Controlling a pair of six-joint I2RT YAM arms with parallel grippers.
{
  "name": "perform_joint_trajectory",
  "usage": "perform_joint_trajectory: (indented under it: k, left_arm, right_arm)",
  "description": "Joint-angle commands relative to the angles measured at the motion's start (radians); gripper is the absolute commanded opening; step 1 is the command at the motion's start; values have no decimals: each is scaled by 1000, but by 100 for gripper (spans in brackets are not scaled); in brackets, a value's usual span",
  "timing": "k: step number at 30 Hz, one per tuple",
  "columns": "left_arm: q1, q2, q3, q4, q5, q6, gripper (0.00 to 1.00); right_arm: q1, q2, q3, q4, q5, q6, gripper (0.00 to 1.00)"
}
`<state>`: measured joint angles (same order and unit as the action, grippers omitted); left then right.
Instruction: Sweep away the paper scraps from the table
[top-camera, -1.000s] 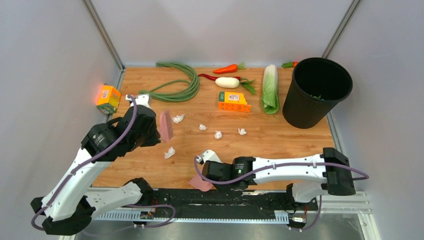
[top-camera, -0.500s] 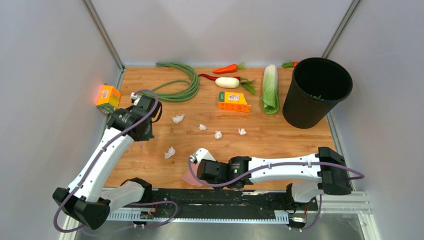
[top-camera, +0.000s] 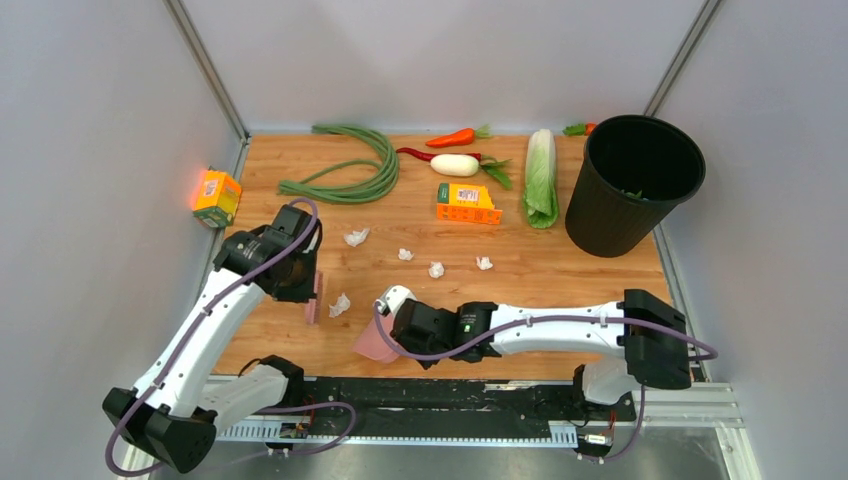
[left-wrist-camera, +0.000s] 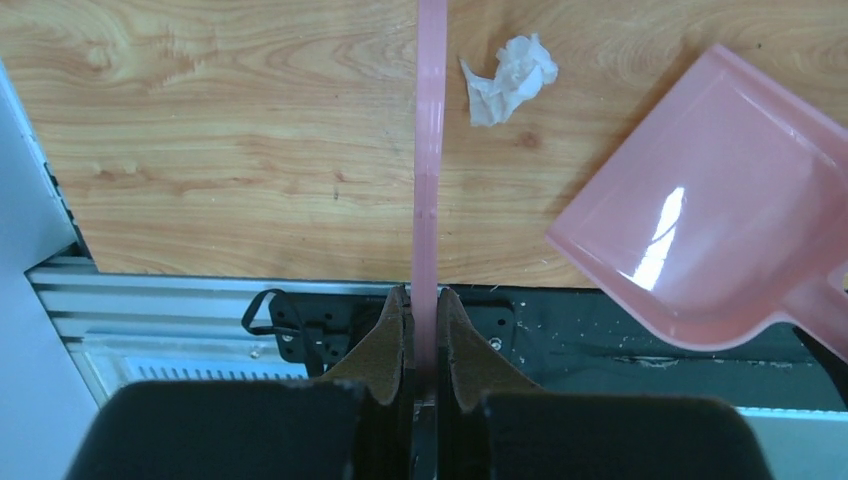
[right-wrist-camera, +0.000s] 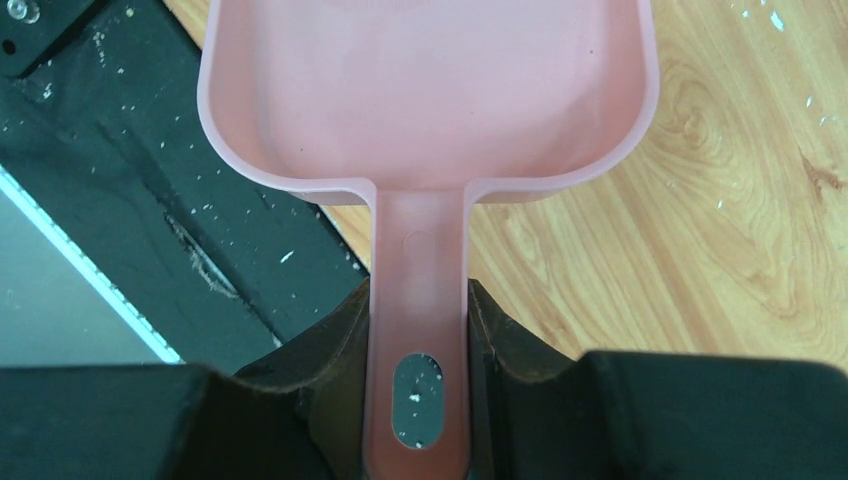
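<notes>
Several small white paper scraps lie on the wood table (top-camera: 560, 290): one nearest the front (top-camera: 340, 305), one further back (top-camera: 356, 237), others mid-table (top-camera: 436, 269). My left gripper (top-camera: 298, 283) is shut on a pink brush (top-camera: 313, 298), which stands just left of the front scrap. The left wrist view shows the brush (left-wrist-camera: 431, 150) edge-on between my fingers (left-wrist-camera: 424, 330), with that scrap (left-wrist-camera: 510, 78) just to its right. My right gripper (top-camera: 405, 325) is shut on the handle of the pink dustpan (top-camera: 372, 343), (right-wrist-camera: 430, 90), at the table's front edge, near that scrap.
A black bin (top-camera: 635, 180) stands at the back right. Green beans (top-camera: 350, 170), a carrot (top-camera: 455, 137), a white radish (top-camera: 455, 165), a cabbage (top-camera: 541, 175) and an orange box (top-camera: 467, 203) lie along the back. Another orange box (top-camera: 215, 197) sits off the left edge.
My left arm swung the brush from raised at mid-left down to beside the front scrap. My right arm slid the dustpan to the left along the front edge.
</notes>
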<state>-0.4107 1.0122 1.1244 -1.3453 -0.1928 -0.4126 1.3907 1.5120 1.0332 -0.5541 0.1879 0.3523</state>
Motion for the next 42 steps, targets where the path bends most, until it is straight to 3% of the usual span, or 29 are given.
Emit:
perform_joint_trajectory:
  k: [1,16,20,33,42]
  left_arm:
    - [4,17,-14,37,44,35,0]
    - [3,80,-21,58,61,58,0]
    - [0,86,-20,58,69,61,0]
    - [-5,101,-21,64,85,74,0]
    - [-118,190,-11,72,184,109,0]
  right_arm:
    - [-22,23,5,94,-56,-62,0]
    - [-61,122,25,109,-94,-102,0]
    - [-113,163,27,128,-235,-116,0]
    - [-136,212,100,91,-228,-168,0]
    - [-157,269,143,76,-234,-220,0]
